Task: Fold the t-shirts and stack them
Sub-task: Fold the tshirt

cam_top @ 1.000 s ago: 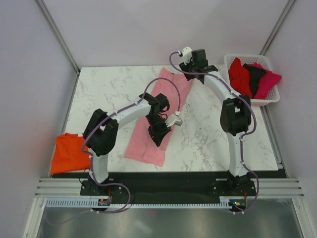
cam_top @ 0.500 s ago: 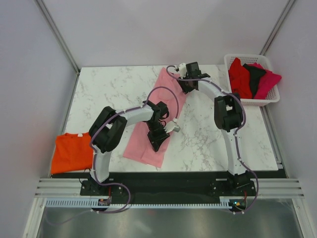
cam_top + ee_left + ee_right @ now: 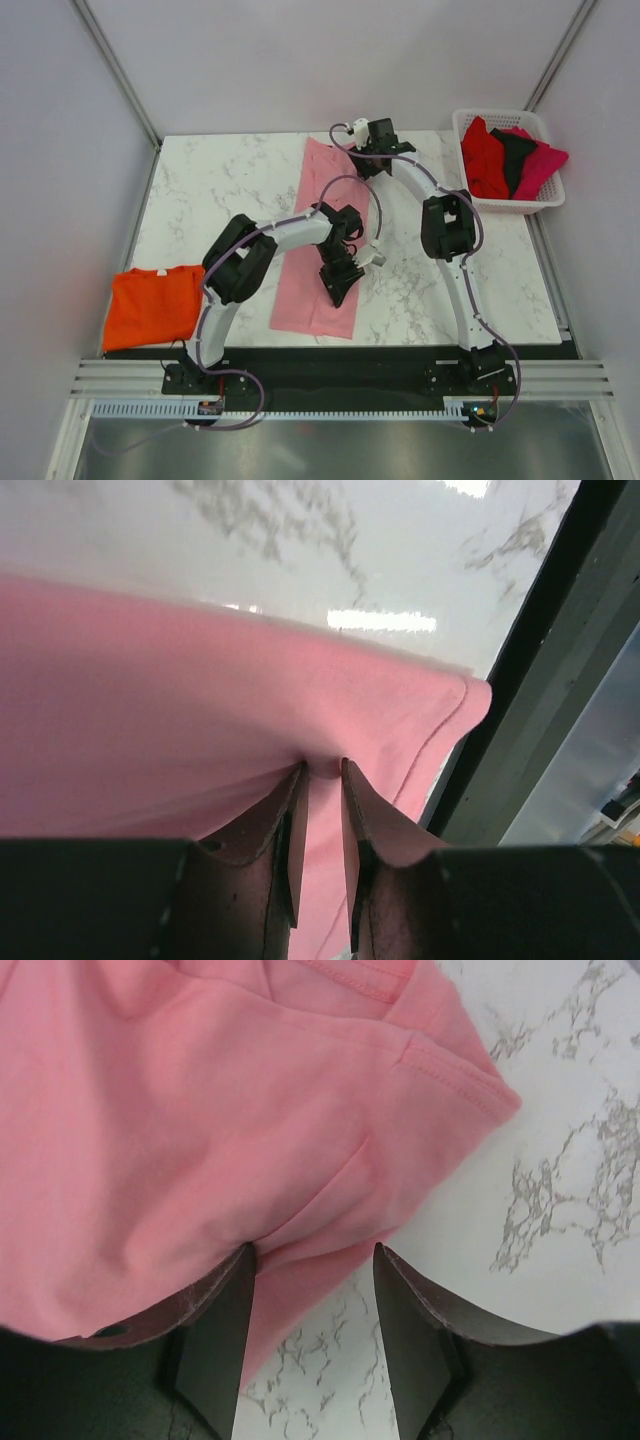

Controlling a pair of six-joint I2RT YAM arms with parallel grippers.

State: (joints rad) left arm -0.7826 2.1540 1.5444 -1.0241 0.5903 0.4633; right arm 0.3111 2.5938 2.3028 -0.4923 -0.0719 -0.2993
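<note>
A light pink t-shirt (image 3: pixel 322 180) lies as a long narrow strip down the middle of the marble table (image 3: pixel 220 190). My left gripper (image 3: pixel 338 290) is at its near right edge, shut and pinching a fold of the pink cloth (image 3: pixel 200 680) between nearly closed jaws (image 3: pixel 322 767). My right gripper (image 3: pixel 363 160) is at the shirt's far right corner. Its jaws stand open (image 3: pixel 313 1250), the left finger touching the pink cloth (image 3: pixel 200 1110) with bare marble in the gap. An orange t-shirt (image 3: pixel 150 305) lies flat at the near left edge.
A white basket (image 3: pixel 540 205) at the far right holds red (image 3: pixel 483 155), black (image 3: pixel 515 155) and magenta (image 3: pixel 545 160) shirts. The dark table edge (image 3: pixel 560 680) runs close by the left gripper. White walls stand behind and at both sides.
The pink shirt has swung from a diagonal to nearly straight. The right gripper moved left with the far end; the left gripper moved right and nearer with the near end.
</note>
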